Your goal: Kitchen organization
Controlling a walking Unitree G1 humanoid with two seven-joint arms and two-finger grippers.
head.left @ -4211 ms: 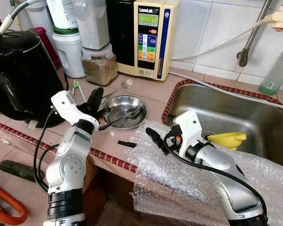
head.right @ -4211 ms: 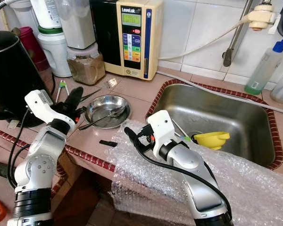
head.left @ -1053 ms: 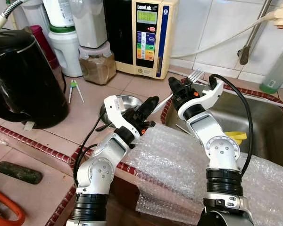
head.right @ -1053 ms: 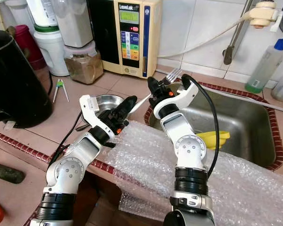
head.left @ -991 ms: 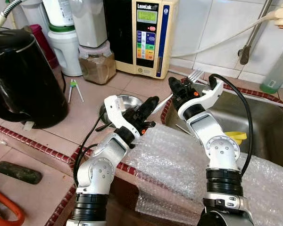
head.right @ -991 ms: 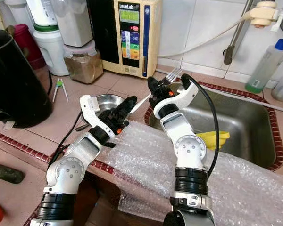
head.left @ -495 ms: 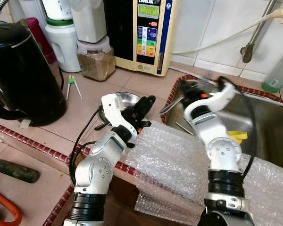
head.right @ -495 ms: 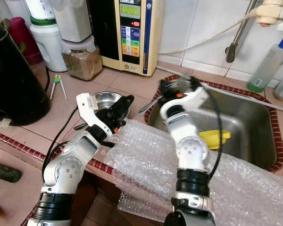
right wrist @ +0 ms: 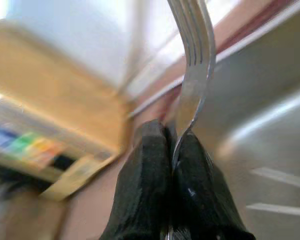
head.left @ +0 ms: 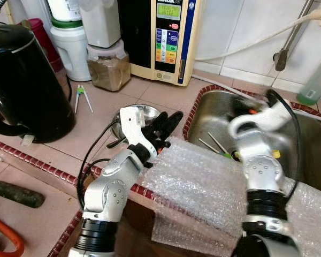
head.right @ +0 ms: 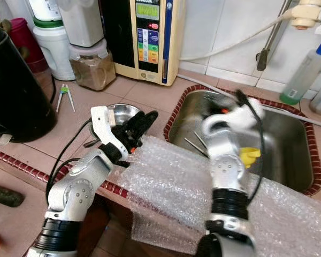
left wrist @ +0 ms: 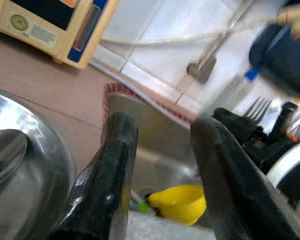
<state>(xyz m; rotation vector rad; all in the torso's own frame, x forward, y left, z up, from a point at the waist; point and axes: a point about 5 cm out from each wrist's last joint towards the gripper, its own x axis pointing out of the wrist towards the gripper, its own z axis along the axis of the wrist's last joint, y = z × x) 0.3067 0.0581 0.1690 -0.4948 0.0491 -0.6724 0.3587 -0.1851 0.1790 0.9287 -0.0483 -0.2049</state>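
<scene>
a tiled kitchen counter (head.left: 166, 93) runs across the middle of the head views, with a kettle (head.left: 21, 80) at the left edge, a beige water unit (head.left: 168, 37) at top centre and a steel sink (head.left: 214, 115) sunk in on the right. bubble wrap (head.left: 203, 182) drapes over the counter edge in the lower centre.

the right gripper (right wrist: 167, 150) has swung over the sink since a second ago — before, it stood at the sink's far-left rim with the fork (right wrist: 192, 60) pointing up toward the wall; now the arm is blurred with motion, further right, above the basin. its fingers are pressed together on the fork's handle, tines pointing away past the tips. in the left wrist view the fork shows at the right edge of the frame, above the yellow funnel (left wrist: 180, 202).

the left gripper (head.left: 168, 126) has hardly moved: it hovers at centre frame just right of the steel bowl (head.left: 136, 115), fingers spread and holding nothing. a spoon (left wrist: 5, 152) lies in the bowl.

i take it the fork is being carried to the sink — likely to be let go among the chopsticks (head.left: 216, 145) lying there. the spoon and bowl are not yet dealt with.
</scene>
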